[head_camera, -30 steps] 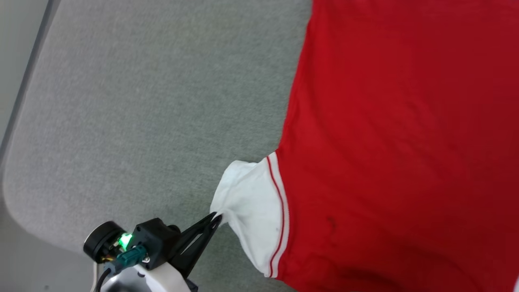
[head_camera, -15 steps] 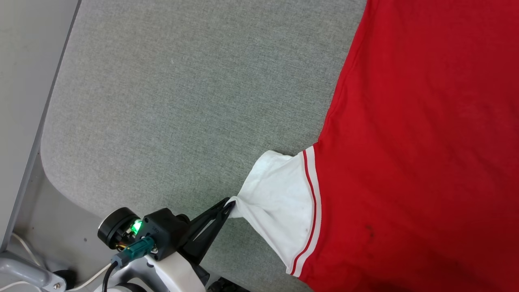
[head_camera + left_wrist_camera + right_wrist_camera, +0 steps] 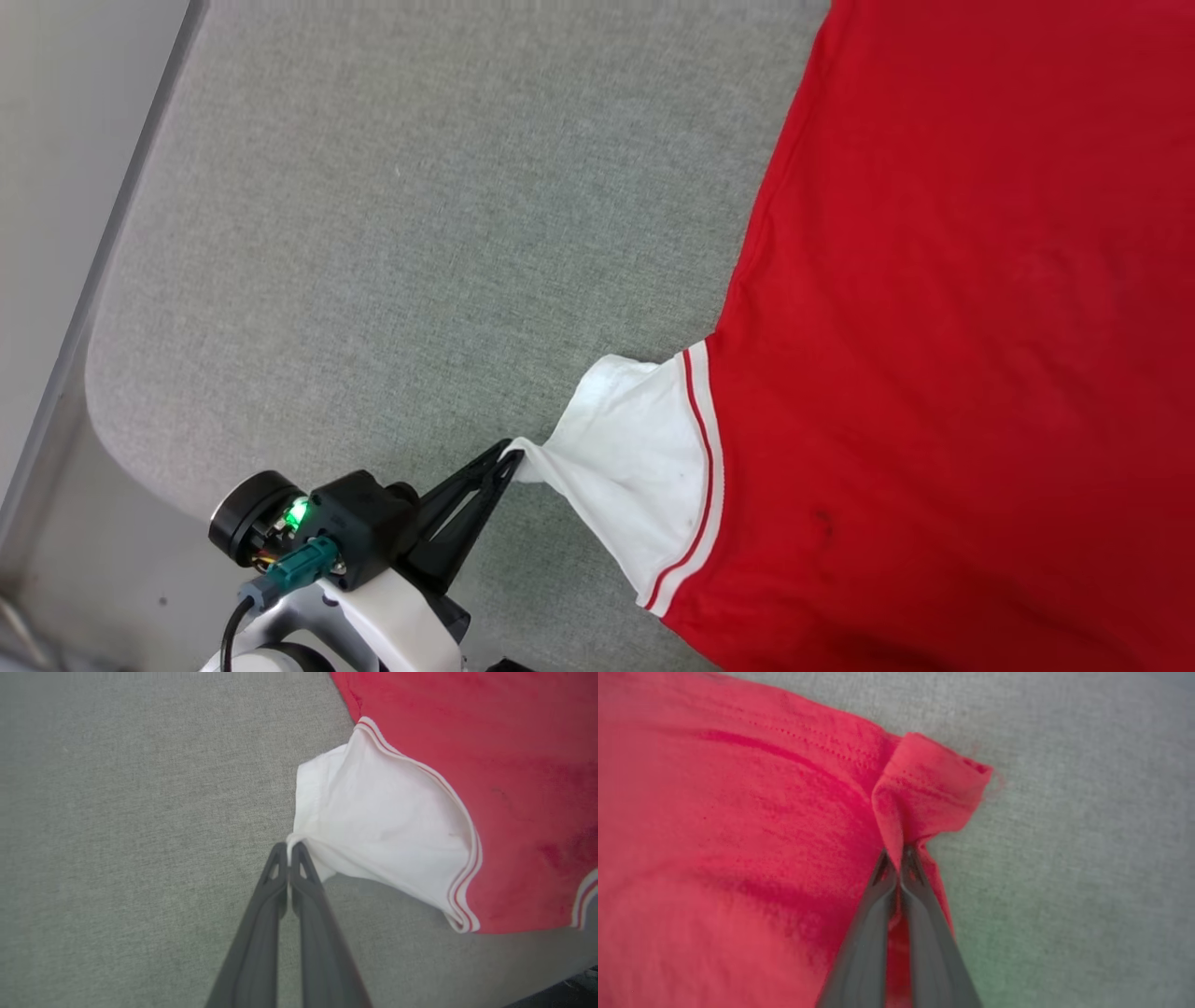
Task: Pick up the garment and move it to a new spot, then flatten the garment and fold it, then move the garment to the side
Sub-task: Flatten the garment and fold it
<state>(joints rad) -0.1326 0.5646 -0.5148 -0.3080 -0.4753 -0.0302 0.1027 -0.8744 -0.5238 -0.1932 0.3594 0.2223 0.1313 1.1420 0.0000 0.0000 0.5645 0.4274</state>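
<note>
Left claw point(image 3: 512, 455) and right claw point(image 3: 901, 851) pinch the garment point(image 3: 934, 327) on a grey tabletop point(image 3: 373, 233).
The white sleeve point(image 3: 635, 467) pulls taut from the left claw's tips; a red hem corner point(image 3: 934, 784) bunches beyond the right claw's.

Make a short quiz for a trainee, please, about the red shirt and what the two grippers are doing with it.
1. True or false: the left gripper is shut on the edge of the white sleeve of the shirt.
2. Choose one: what does the right gripper pinch? A) a red corner of the shirt; B) the white sleeve; C) nothing.
3. Fill in: the shirt lies on a ____ fabric surface.

Key: 1 true; 2 A; 3 grey.
</note>
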